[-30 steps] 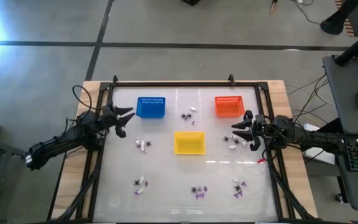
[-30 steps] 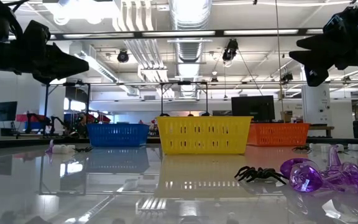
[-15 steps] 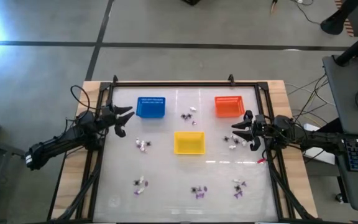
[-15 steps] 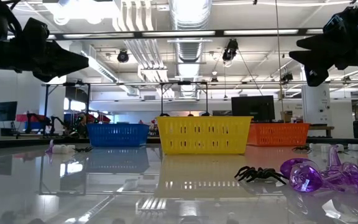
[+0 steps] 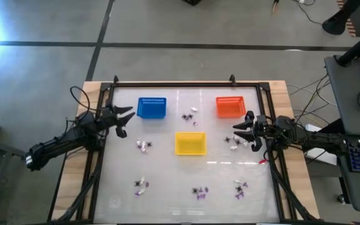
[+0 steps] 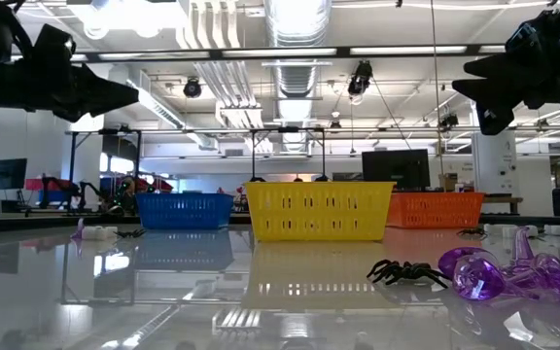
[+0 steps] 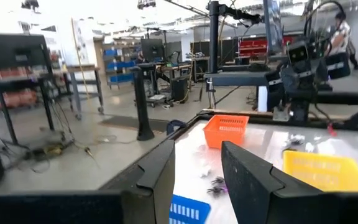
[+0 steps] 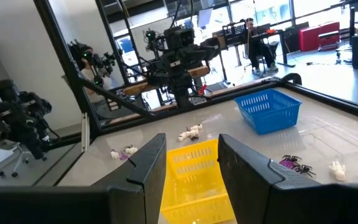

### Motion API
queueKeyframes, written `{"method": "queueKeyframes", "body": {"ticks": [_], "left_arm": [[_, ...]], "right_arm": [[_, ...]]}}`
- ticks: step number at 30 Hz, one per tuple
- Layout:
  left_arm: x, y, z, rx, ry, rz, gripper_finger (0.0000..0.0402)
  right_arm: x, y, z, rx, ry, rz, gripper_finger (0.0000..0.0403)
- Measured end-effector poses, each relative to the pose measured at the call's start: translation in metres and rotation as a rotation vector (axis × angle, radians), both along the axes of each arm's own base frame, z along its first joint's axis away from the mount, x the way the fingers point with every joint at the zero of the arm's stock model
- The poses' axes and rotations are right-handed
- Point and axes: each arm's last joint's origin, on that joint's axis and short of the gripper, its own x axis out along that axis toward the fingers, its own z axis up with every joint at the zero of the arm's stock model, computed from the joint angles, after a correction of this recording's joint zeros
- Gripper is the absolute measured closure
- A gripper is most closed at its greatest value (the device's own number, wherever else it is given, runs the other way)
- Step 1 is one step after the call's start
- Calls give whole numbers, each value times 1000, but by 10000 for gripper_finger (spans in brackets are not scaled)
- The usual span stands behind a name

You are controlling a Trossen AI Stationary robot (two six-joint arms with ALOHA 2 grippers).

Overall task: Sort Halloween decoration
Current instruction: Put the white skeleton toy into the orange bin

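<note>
The Halloween decoration lies scattered in small clusters on the glossy table: white and purple pieces (image 5: 144,145) left of the yellow basket, a group (image 5: 189,116) between the blue and orange baskets, another (image 5: 235,142) by the right arm, and several along the near edge (image 5: 199,192). In the low view a black spider (image 6: 408,272) and purple pieces (image 6: 499,274) lie close. My left gripper (image 5: 127,121) hovers open above the table's left edge beside the blue basket (image 5: 151,107). My right gripper (image 5: 239,131) hovers open at the right edge. Both wrist views show nothing between the fingers (image 7: 160,180) (image 8: 247,168).
The blue basket, an orange basket (image 5: 229,106) and a yellow basket (image 5: 190,143) stand on the table's far half. A black frame (image 5: 174,83) runs round the table. A person sits in the room beyond the table (image 8: 253,34). Bare table lies between the yellow basket and the near clusters.
My left gripper has rolled a little about its own pointing line while staying in place; its opening is unchanged.
</note>
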Motion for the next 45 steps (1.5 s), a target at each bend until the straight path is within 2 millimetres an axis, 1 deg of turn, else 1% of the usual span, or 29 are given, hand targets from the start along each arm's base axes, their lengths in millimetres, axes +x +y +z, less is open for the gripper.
{"method": "queueKeyframes", "body": {"ticks": [3,7,27,33,41,45], "left_arm": [[-1,0,5,13,-52,-1,287],[-1,0,7,-13,-82,-6,287],[6,3,1,-55,-18,-14,287],[10,4,-2,-174,-29,-23,287],[15,6,-8,-217,20,-17,287],[17,7,-8,-288,0,-37,287]], "right_arm": [[0,0,0,0,0,0,266],[0,0,0,0,0,0,266],[0,0,0,0,0,0,266],[0,0,0,0,0,0,266],[0,0,0,0,0,0,266],[0,0,0,0,0,0,266]]}}
